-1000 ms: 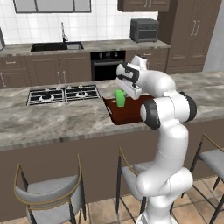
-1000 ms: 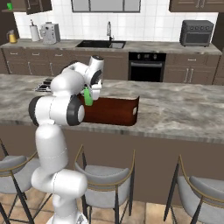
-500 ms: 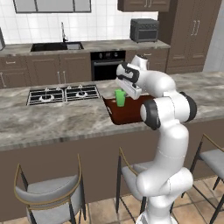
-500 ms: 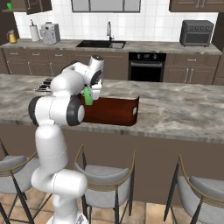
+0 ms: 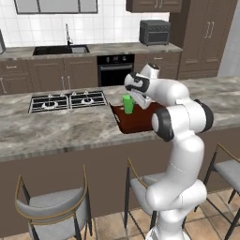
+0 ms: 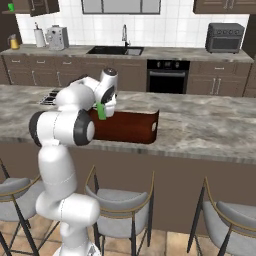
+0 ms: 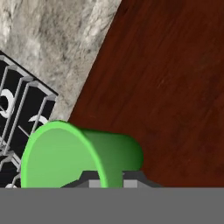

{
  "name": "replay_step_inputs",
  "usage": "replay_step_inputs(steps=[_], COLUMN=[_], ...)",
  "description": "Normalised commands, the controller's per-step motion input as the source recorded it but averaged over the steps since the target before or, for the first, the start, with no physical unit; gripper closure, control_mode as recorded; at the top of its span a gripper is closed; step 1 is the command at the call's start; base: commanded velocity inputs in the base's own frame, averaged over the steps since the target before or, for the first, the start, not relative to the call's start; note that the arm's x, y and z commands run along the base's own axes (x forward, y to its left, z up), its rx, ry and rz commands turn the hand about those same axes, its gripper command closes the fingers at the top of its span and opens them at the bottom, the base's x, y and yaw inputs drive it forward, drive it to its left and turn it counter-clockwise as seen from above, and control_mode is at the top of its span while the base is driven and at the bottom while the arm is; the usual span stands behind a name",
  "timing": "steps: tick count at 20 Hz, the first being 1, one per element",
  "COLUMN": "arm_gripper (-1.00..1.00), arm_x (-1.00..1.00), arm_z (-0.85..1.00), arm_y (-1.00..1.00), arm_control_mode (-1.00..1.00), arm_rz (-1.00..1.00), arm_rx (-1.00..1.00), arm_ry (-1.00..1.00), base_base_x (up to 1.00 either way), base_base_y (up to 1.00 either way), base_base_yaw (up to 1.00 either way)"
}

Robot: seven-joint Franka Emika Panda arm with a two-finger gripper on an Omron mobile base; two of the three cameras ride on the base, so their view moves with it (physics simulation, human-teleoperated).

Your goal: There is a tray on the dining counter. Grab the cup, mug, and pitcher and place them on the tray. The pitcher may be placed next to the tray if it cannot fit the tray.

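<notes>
Reading the left base view from the left: the gas hob (image 5: 68, 100) sits in the stone tabletop (image 5: 51, 131) of the dining counter, and just to its right lies the dark reddish-brown tray (image 5: 136, 121). Above the tray's far-left part hangs a green vessel (image 5: 128, 104), held at its rim by the pincer (image 5: 134, 100), with the white arm reaching in from the right. From its taper toward the base in the hand view, I judge it to be the cup (image 7: 78, 153) rather than the straight mug, though that is not certain.

In the hand view the cup's open mouth faces the camera, with its wall clamped between the two dark fingertips (image 7: 94, 179); the jaws are drawn narrow onto that wall. Beyond it runs the tray floor (image 7: 175, 87), with stone and hob grates to the left, so the cup stands over the tray's edge region near the hob.

In the right base view the cup (image 6: 102, 111) shows just past the arm's elbow, over the left end of the tray (image 6: 130, 127). Whether its base already touches the tray floor I cannot tell.

The step in hand looks like setting the cup on the tray. The next move calls for lowering it until it rests upright, well inside the rim, then spreading the jaws and lifting straight up so the rim is not dragged.
</notes>
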Motion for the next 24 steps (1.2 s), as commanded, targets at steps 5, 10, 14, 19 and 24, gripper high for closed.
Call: replay_step_inputs(steps=[5, 10, 14, 19, 24], arm_gripper=[1.0, 1.0, 1.0, -1.0, -1.0], arm_x=[0.0, 0.0, 0.0, 0.0, 0.0], arm_z=[-0.04, 0.0, 0.0, 0.0, 0.0], arm_y=[0.04, 0.0, 0.0, 0.0, 0.0], arm_control_mode=[-1.0, -1.0, -1.0, -1.0, -1.0], arm_rz=[0.0, 0.0, 0.0, 0.0, 0.0], arm_rx=[0.0, 0.0, 0.0, 0.0, 0.0], arm_ry=[-0.02, 0.0, 0.0, 0.0, 0.0], base_base_x=[0.0, 0.0, 0.0, 0.0, 0.0], base_base_y=[0.0, 0.0, 0.0, 0.0, 0.0], base_base_yaw=[0.0, 0.0, 0.0, 0.0, 0.0])
